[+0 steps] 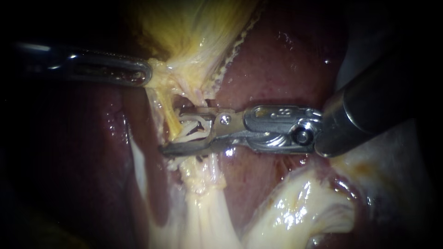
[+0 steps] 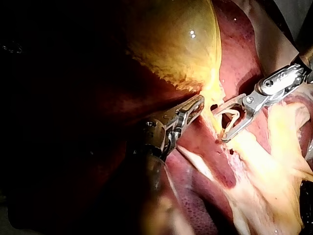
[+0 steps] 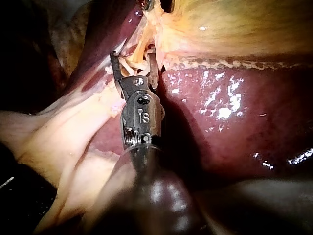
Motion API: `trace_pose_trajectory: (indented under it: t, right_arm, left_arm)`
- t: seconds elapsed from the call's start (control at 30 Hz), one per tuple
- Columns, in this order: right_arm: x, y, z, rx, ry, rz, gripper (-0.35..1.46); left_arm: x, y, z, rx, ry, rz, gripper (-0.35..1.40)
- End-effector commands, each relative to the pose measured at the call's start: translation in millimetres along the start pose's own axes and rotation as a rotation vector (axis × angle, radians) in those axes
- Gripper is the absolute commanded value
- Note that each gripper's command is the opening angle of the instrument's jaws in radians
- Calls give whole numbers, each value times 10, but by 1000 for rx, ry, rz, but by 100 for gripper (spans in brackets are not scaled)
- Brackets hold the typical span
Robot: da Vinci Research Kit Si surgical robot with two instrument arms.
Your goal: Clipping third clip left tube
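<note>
The yellow gallbladder (image 1: pixel 194 27) narrows down into a thin yellowish tube (image 1: pixel 168 113). My left instrument (image 1: pixel 146 74) reaches in from the left, its jaws shut on the pale tissue at the gallbladder's lower end. My right instrument (image 1: pixel 171 131) comes in from the right. Its jaws stand wide apart, one on each side of the tube. A white clip (image 1: pixel 194 131) sits spread between them, each of its legs lying along a jaw. The left wrist view shows the clip (image 2: pixel 230 120) as a V inside the right instrument (image 2: pixel 221 126), beside the left instrument (image 2: pixel 198 104).
Dark red liver (image 1: pixel 286 60) lies behind and on both sides of the tube. Pale, glistening fatty tissue (image 1: pixel 295 212) spreads below the right instrument's jaws and under its shaft. In the right wrist view the right instrument (image 3: pixel 132 55) rests over the liver (image 3: pixel 225 122).
</note>
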Motion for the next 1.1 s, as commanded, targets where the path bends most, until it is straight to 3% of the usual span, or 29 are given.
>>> trace_pose_trajectory:
  t: [0.03, 1.1]
  right_arm:
    - [0, 0, 0, 0, 0, 0, 50]
    - [9, 5, -24, 14, -1, 19, 49]
  left_arm:
    - [0, 0, 0, 1, 0, -2, -35]
    - [1, 0, -2, 1, 1, -1, -35]
